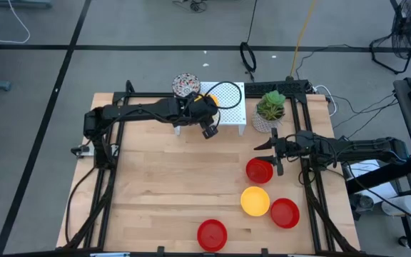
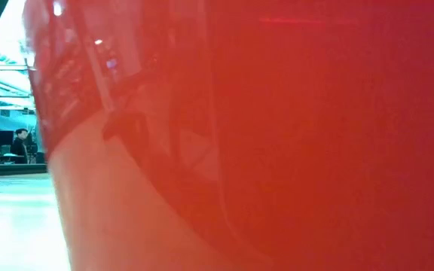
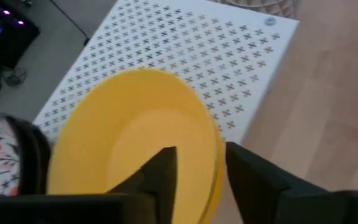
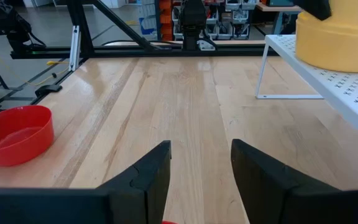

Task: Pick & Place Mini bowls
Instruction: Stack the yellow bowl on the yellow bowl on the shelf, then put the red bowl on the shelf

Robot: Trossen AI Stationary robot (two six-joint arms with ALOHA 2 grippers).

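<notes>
Yellow mini bowls (image 3: pixel 135 137), apparently two stacked, stand on the white perforated shelf (image 3: pixel 229 56) at the table's far side; they also show in the right wrist view (image 4: pixel 337 37). My left gripper (image 3: pixel 197 155) is open astride their rim, also seen from above (image 1: pixel 204 103). A patterned mini bowl (image 1: pixel 185 84) sits beside them at the shelf's left end. Red mini bowls (image 1: pixel 259 170) (image 1: pixel 285 213) (image 1: pixel 212 234) and a yellow one (image 1: pixel 255 200) rest on the table. My right gripper (image 1: pixel 262 148) waits open at the right, just beyond the red bowl. My left gripper has one finger (image 3: pixel 160 171) over the inside of the top yellow bowl and the other (image 3: pixel 253 177) outside its rim (image 3: pixel 215 168), slanting down from the table's left. A gap shows beside the outer finger. Whether the inner finger touches the bowl I cannot tell.
A potted green plant (image 1: pixel 270 107) stands right of the shelf. The red bowl at the table's near edge fills the low view (image 2: pixel 277 135). Black frame rails (image 1: pixel 113 157) run along both table sides. Bare wood (image 1: pixel 177 178) lies between shelf and bowls.
</notes>
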